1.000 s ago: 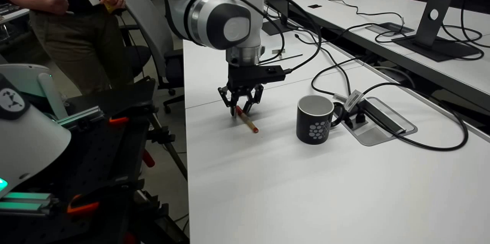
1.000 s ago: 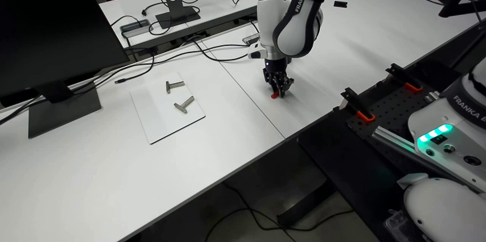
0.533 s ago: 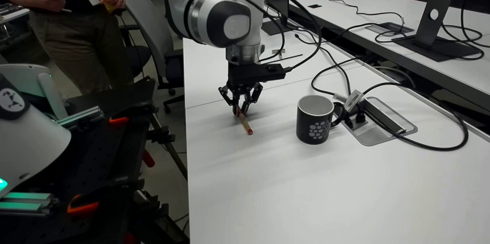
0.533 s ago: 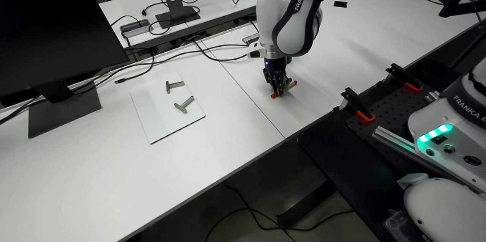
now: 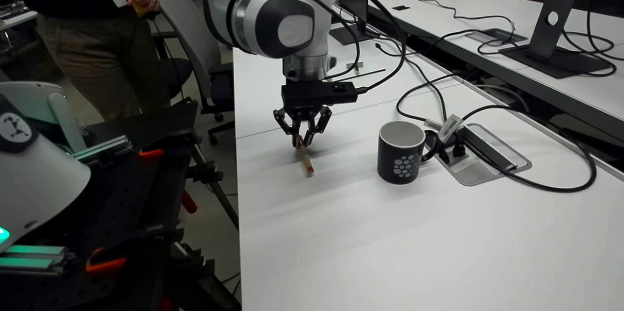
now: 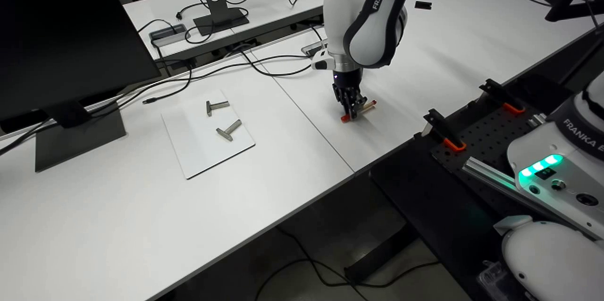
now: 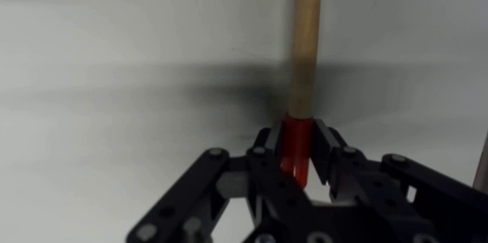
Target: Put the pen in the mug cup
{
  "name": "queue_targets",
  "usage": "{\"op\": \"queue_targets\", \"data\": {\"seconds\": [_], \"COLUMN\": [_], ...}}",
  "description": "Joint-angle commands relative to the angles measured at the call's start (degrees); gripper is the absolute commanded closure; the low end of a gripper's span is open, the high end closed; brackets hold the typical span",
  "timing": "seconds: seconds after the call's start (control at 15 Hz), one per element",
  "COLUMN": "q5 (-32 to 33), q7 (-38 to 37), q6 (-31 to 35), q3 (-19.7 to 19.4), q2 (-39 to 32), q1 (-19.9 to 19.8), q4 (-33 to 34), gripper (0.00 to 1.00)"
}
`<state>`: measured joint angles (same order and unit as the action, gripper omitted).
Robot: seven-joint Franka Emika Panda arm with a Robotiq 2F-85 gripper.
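Wrist view: the claw (image 7: 299, 136) pinches the pen (image 7: 304, 60) by one red end. Likely light and stiff, it should suit that hold but may pivot.

The jaws pinch the red-ended pen (image 7: 302, 79), apart from the upright black mug (image 5: 398, 157).

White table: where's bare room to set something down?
In an exterior view, the white table looks bare from the mug down to the picture's lower edge, with a smaller gap between mug and pen. Crowded: picture-right of the mug, where cables cross the inset panel.
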<state>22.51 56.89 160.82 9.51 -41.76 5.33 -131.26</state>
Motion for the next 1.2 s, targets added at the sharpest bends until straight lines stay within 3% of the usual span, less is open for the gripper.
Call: {"op": "queue_targets", "data": {"seconds": [0.0, 0.27, 0.67, 1.13], "q5": [0.03, -1.1, -10.79, -14.92], "q7": [-4.93, -10.06, -18.14, -33.92], "q6": [0.01, -1.61, -2.08, -3.43], "q3": [-0.97, -0.58, 2.94, 0.51], "q2": [6.64, 11.08, 14.61, 18.54], "q1": [0.88, 0.51, -4.83, -4.57], "q4": [-5.67, -8.02, -9.79, -10.41], "gripper": [0.92, 0.92, 0.92, 0.92]}}
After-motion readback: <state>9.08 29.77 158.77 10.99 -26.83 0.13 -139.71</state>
